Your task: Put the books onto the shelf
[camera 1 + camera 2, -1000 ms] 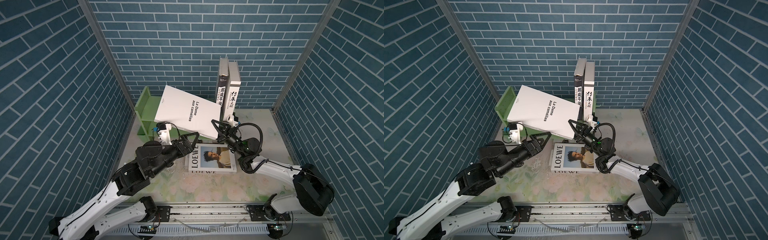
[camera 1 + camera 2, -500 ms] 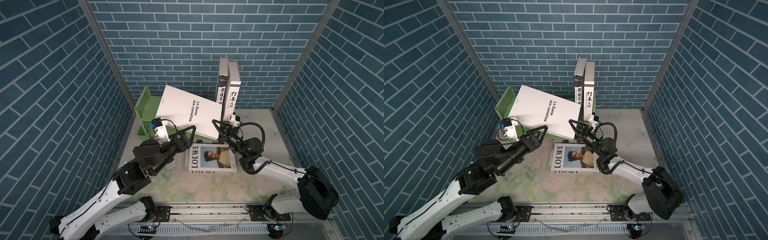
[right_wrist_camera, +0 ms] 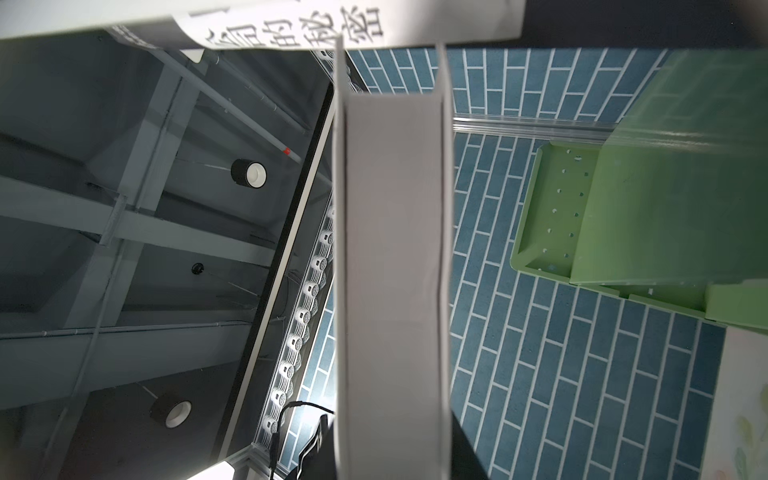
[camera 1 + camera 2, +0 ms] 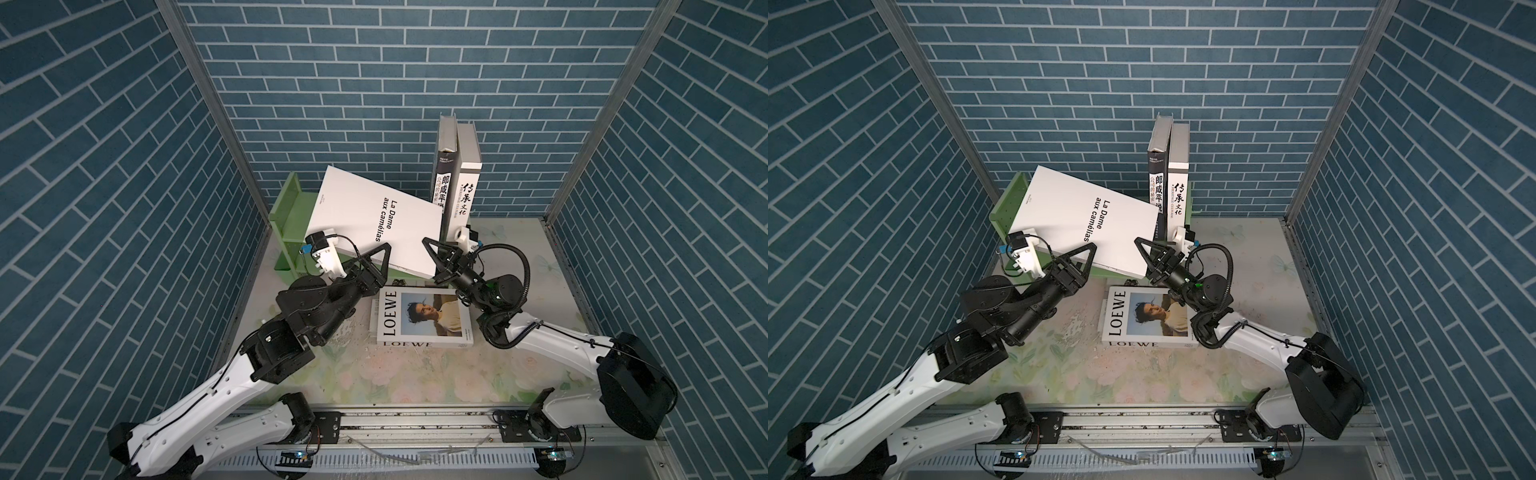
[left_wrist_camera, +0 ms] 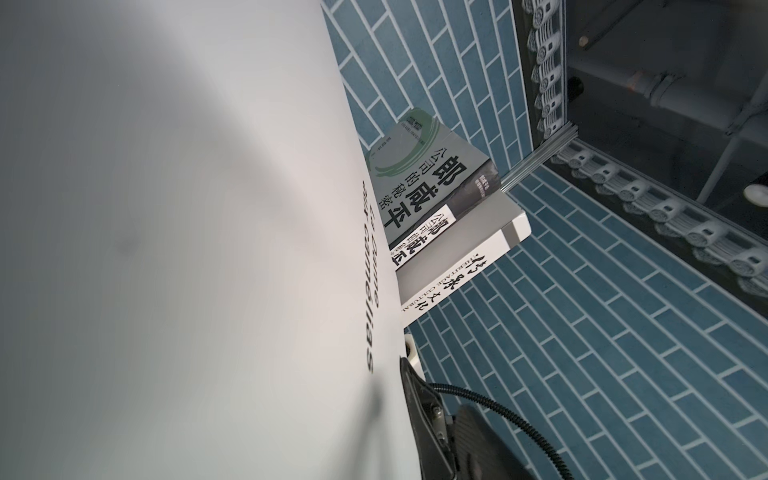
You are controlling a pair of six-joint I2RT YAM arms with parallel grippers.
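A white book [image 4: 374,216] [image 4: 1084,224] titled "La Dame aux camélias" hangs tilted over the green shelf [image 4: 286,208] [image 4: 1007,208]. My right gripper [image 4: 436,257] [image 4: 1144,253] is shut on its lower right corner; the right wrist view shows the page edge [image 3: 390,249] running out from its jaws. My left gripper [image 4: 376,259] [image 4: 1081,259] straddles the book's lower edge, one finger over the cover, the other hidden beneath. In the left wrist view the cover [image 5: 208,249] fills the left half of the picture. Two books [image 4: 457,183] [image 4: 1169,187] stand upright at the shelf's right end.
A LOEWE book [image 4: 419,318] [image 4: 1142,318] lies flat on the floral table [image 4: 415,374] below both grippers. Blue brick walls close in the back and both sides. The right gripper's black finger [image 5: 419,407] shows beside the cover in the left wrist view.
My left gripper has come up from under the white book to its lower edge, and its jaws have narrowed around that edge. The right gripper and the book have barely moved.
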